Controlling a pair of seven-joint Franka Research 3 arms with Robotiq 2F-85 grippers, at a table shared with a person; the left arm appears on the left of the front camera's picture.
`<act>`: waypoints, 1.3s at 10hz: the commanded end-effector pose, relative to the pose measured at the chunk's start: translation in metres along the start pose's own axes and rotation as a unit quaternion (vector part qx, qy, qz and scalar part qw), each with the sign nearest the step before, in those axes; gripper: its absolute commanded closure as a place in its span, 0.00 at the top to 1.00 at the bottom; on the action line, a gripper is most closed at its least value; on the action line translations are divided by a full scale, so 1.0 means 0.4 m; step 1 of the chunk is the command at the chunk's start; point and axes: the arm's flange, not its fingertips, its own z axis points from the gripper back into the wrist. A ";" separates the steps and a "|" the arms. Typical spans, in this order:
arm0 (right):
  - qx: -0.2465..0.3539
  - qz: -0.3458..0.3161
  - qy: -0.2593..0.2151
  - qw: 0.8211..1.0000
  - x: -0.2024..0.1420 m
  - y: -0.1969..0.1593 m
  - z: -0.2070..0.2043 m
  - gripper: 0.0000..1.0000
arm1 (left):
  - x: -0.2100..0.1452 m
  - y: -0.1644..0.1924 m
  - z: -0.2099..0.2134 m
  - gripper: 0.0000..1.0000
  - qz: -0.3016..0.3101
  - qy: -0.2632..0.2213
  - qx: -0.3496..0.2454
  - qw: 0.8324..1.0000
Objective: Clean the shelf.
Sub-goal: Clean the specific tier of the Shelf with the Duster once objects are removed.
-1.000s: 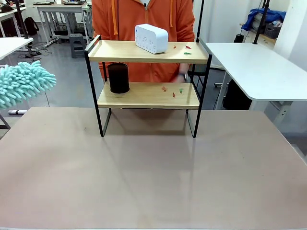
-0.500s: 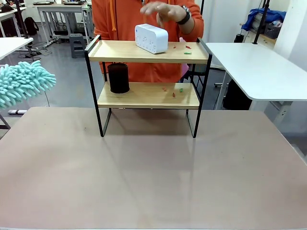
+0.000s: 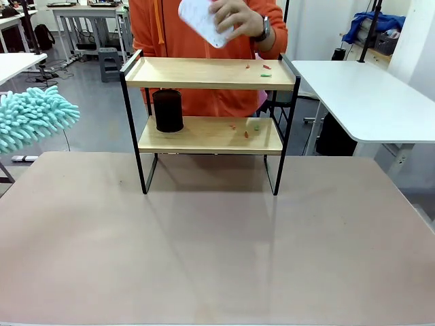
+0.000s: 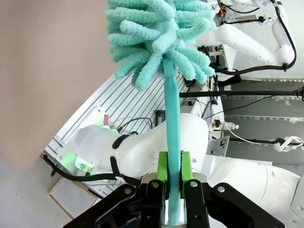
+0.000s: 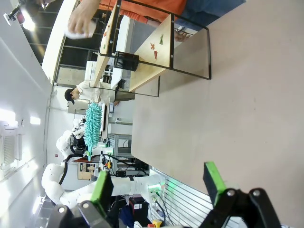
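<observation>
left end effector [image 4: 174, 190] clamped on my teal duster [image 4: 156, 33] off the desk's [image 3: 204, 258] left edge, right end effector [image 5: 157, 184] wide and empty, person's hand [image 3: 238, 17] holding white box [image 3: 197, 17] over shelf [image 3: 204, 73]

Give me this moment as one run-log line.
left gripper: shut on duster | right gripper: open, empty | person's hand: holding white box above shelf | top board: scraps | lower board: black cup, scraps
</observation>
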 end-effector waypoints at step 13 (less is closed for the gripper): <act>0.009 0.013 -0.007 1.000 0.006 0.005 -0.002 1.00 | 0.623 -0.650 -0.165 0.13 -0.037 -0.003 0.211 0.977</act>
